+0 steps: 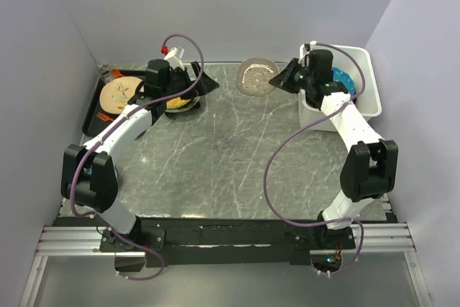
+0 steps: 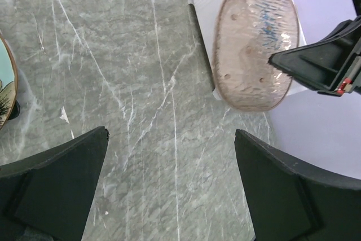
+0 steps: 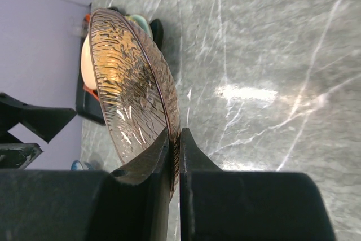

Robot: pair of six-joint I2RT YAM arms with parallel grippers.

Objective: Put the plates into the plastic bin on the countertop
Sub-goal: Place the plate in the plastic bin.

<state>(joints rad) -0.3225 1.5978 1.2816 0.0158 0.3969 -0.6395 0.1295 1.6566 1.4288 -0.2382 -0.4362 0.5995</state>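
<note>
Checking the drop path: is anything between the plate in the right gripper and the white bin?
Nothing visible. The right gripper holds the translucent plate by its rim, over bare countertop just left of the plastic bin. The bin is open-topped; a teal plate already lies inside, and the arm's own wrist hangs over it.

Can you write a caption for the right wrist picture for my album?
The right gripper pinches the rim of a clear ribbed plate over the grey countertop.
</note>
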